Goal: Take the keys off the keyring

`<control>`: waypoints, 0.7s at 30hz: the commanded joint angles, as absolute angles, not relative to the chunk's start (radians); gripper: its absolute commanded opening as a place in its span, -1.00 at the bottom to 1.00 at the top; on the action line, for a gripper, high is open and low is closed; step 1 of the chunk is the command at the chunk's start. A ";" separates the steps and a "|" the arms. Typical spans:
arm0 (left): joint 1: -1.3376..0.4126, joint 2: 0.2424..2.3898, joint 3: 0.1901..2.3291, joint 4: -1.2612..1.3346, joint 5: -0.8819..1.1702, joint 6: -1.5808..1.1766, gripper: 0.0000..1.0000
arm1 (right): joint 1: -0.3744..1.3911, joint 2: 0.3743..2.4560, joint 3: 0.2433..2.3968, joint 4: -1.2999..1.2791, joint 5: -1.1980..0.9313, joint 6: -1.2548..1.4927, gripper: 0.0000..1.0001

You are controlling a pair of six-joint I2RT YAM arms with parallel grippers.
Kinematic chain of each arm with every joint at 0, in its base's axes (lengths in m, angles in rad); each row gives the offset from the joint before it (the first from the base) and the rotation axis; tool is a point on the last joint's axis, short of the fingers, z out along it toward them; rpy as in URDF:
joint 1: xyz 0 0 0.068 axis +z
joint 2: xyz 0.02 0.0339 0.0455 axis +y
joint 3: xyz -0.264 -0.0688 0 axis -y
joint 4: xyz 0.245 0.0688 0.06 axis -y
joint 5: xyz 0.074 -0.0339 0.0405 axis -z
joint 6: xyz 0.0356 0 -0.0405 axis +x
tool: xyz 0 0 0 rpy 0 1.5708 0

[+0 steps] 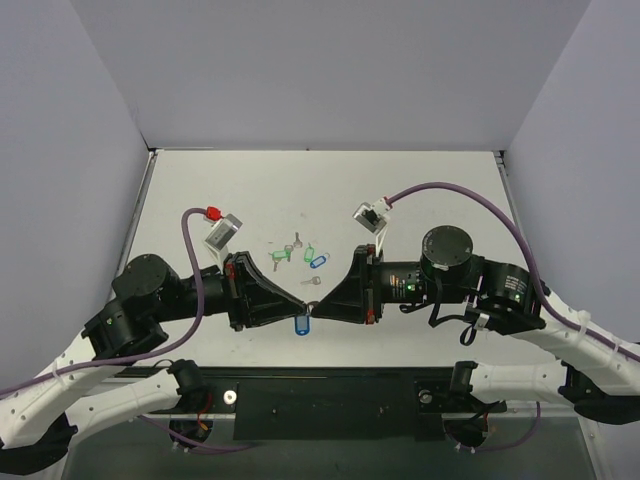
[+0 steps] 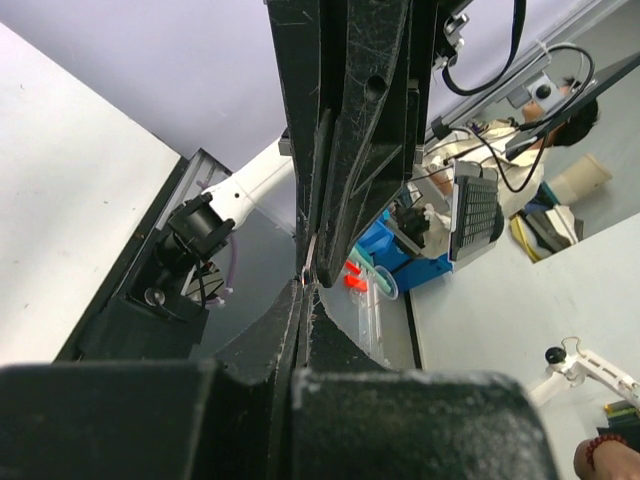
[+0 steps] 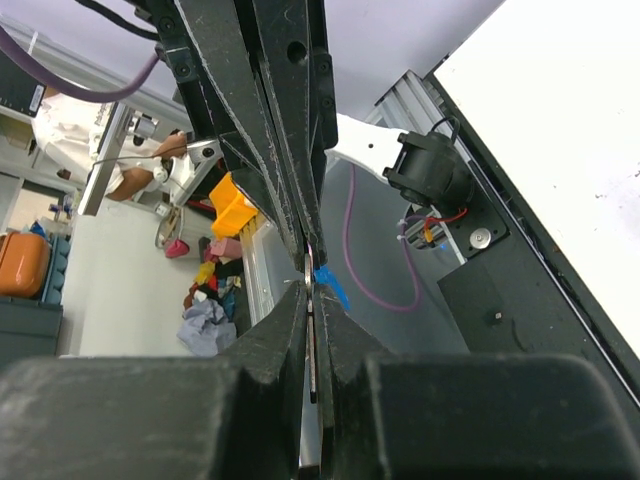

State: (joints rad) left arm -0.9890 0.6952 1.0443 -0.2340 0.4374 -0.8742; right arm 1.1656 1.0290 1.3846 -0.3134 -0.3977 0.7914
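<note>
Both grippers meet tip to tip high above the table. My left gripper [image 1: 302,309] is shut on the thin metal keyring [image 2: 303,272], which shows as a sliver at its tips [image 2: 306,290]. My right gripper [image 1: 317,308] is shut on a flat silver key [image 3: 312,335] held edge-on between its jaws [image 3: 311,292]. The blue plastic tag [image 1: 301,324] hangs below the meeting point and also shows behind the tips in the right wrist view [image 3: 331,284]. Each wrist view shows the other gripper's black fingers straight ahead.
On the table beyond the grippers lie two green tags [image 1: 281,258] [image 1: 309,253] with small keys, another blue tag [image 1: 318,262] and a lone silver key [image 1: 311,281]. The black base rail [image 1: 330,395] runs along the table's near edge. Purple cables loop off both wrists.
</note>
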 commanded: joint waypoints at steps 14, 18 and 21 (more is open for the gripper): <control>-0.996 0.730 1.141 -0.316 0.621 -0.782 -1.00 | 1.161 1.069 1.450 -0.328 -0.456 0.792 -1.00; -0.994 0.738 1.150 -0.324 0.635 -0.775 -1.00 | 1.161 1.077 1.459 -0.327 -0.466 0.788 -1.00; -0.996 0.739 1.158 -0.333 0.641 -0.769 -1.00 | 1.161 1.078 1.459 -0.328 -0.471 0.785 -1.00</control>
